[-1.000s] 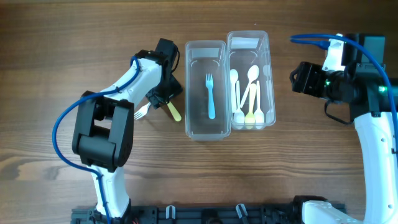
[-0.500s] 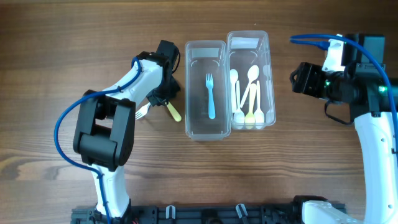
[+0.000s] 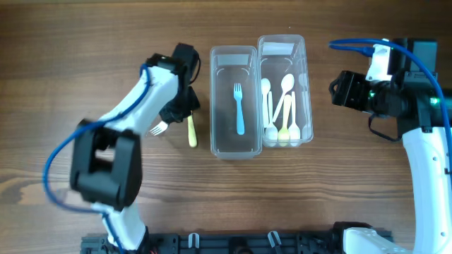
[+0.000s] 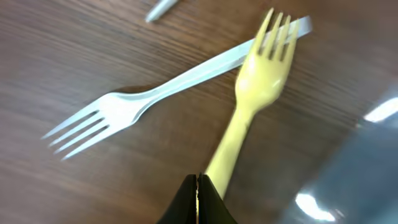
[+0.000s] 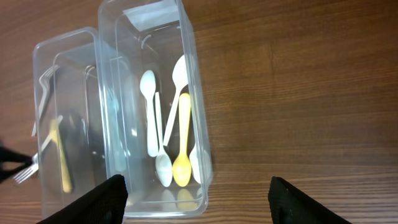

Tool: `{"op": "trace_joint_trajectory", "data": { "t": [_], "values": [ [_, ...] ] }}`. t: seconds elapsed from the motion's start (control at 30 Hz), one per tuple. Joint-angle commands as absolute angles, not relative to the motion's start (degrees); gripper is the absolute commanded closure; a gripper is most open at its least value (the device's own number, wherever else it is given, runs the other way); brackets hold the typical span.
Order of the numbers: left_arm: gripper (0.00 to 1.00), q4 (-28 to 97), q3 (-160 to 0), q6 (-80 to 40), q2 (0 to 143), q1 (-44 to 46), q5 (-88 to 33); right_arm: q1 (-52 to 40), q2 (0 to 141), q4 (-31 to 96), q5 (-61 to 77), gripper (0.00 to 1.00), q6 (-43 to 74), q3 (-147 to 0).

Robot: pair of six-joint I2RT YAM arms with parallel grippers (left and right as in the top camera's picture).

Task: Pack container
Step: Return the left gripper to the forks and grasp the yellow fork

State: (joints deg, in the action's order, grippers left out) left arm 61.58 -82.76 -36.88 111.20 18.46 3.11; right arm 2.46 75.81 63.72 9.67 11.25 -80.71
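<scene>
Two clear containers stand side by side: the left one (image 3: 212, 99) holds a blue fork (image 3: 239, 113), the right one (image 3: 308, 85) holds several white and yellow spoons (image 3: 282, 106). Left of them, my left gripper (image 3: 182, 107) is shut above a yellow fork (image 3: 191, 132) on the table. In the left wrist view the jaws (image 4: 198, 186) are above that yellow fork (image 4: 261, 74), whose tines lie across a white fork (image 4: 124, 109). My right gripper (image 5: 205, 202) hangs open right of the spoon container (image 5: 193, 93), holding nothing.
The white fork (image 3: 158, 128) lies on the wood just left of the yellow one. The tip of another pale utensil (image 4: 160, 9) shows at the top of the left wrist view. The right arm (image 3: 395, 99) sits right of the containers.
The left gripper has shut. The yellow fork has swung from a slant to lie parallel with the containers. The right arm has not moved.
</scene>
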Motion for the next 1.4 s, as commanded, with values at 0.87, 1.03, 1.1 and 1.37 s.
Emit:
{"op": "trace_joint_trajectory", "data": {
  "t": [0.87,1.03,1.1,1.37],
  "values": [
    [0.5,52.23,-76.66,-25.67,114.15,24.58,8.88,2.55,76.29,63.79,10.61,0.28,10.46,-80.12],
    [0.51,50.92,-76.64,-25.67,115.07,24.51,8.88,2.55,76.29,63.9,10.61,0.28,10.48,-80.12],
    [0.54,49.84,-76.29,-25.69,115.52,24.47,8.86,2.55,76.29,63.88,10.61,0.28,10.48,-80.12],
    [0.57,46.19,-71.24,-25.74,116.27,24.47,8.64,2.55,76.29,63.9,10.59,0.29,10.48,-80.12]
  ]
}}
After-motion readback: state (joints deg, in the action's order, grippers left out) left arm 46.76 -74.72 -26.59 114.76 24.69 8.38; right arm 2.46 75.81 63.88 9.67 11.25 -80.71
